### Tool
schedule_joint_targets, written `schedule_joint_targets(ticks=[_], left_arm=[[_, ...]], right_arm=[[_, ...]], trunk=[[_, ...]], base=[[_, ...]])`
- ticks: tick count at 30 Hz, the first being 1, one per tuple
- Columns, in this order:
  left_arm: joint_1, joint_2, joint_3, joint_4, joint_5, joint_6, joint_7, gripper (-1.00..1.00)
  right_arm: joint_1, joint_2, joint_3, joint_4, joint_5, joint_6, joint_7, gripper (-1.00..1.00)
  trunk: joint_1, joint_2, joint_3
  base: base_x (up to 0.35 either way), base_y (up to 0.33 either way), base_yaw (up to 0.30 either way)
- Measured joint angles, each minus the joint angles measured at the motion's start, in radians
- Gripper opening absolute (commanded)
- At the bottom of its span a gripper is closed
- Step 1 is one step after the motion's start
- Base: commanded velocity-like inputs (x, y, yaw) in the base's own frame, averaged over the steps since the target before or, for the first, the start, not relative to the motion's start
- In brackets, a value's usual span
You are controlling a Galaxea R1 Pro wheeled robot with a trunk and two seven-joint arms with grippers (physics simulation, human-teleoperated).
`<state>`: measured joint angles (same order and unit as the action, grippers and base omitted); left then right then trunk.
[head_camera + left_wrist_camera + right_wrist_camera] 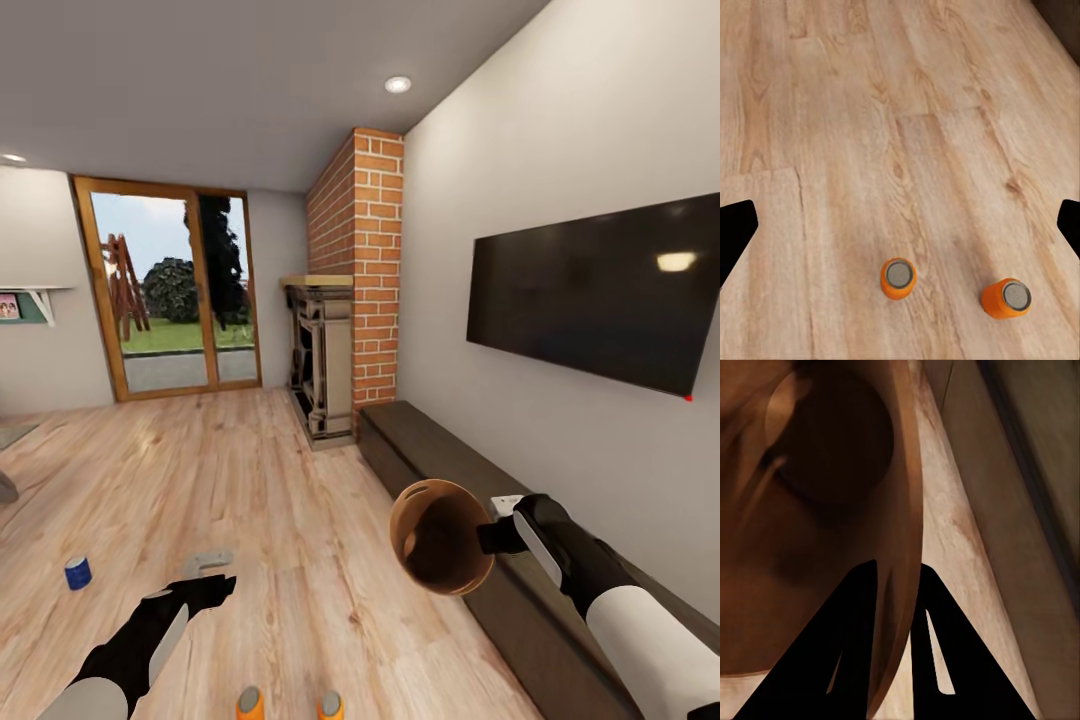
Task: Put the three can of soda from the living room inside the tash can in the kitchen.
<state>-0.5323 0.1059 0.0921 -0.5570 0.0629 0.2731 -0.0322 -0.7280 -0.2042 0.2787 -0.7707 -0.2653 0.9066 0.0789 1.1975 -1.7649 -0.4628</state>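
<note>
The right gripper (894,607) pinches the rim of the round copper-lined bin (440,537), tipped sideways with its mouth facing the camera, while the left gripper (900,225) hangs spread above two upright orange soda cans (898,278) on the wooden floor (290,500).

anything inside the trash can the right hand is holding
No cans show inside the trash can: its tilted mouth shows bare copper wall and a dark bottom. The right hand grips its rim. Part of the inside lies in shadow, so it is less sure.

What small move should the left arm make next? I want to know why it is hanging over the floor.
Probably lower the open left gripper onto the nearer orange can. Both orange cans stand upright on the wood floor beneath it, untouched, while the right gripper already holds the trash can by its rim.
</note>
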Motion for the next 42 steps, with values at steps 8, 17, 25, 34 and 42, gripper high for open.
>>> schedule_joint_targets(ticks=[8,17,25,34,42], left_arm=[[0.001,0.000,0.000,-0.006,0.002,-0.007,-0.001,1.00],[0.002,0.000,0.000,-0.004,0.003,-0.005,-0.004,1.00],[0.002,0.000,0.000,-0.002,0.003,-0.005,-0.007,1.00],[0.002,0.000,0.000,0.001,0.003,-0.006,-0.009,1.00],[0.002,0.000,0.000,0.002,0.002,-0.007,-0.007,1.00]], right_arm=[[0.000,0.001,0.001,0.000,-0.002,0.001,-0.001,-1.00],[0.000,0.013,0.006,0.000,0.001,0.002,-0.001,-1.00],[0.000,0.014,0.007,0.000,0.002,0.002,-0.002,-1.00],[0.000,0.011,-0.001,0.000,0.004,0.002,0.001,-1.00],[-0.049,0.023,-0.006,-0.005,0.007,0.012,0.000,-1.00]], trunk=[[0.000,0.000,-0.001],[0.019,-0.035,-0.027],[0.050,-0.091,-0.064],[0.084,-0.154,-0.106],[0.115,-0.210,-0.143]], base=[[0.114,0.000,0.000],[0.010,0.000,0.000],[0.001,0.000,0.000],[0.000,0.000,0.000],[0.000,0.000,0.000]])
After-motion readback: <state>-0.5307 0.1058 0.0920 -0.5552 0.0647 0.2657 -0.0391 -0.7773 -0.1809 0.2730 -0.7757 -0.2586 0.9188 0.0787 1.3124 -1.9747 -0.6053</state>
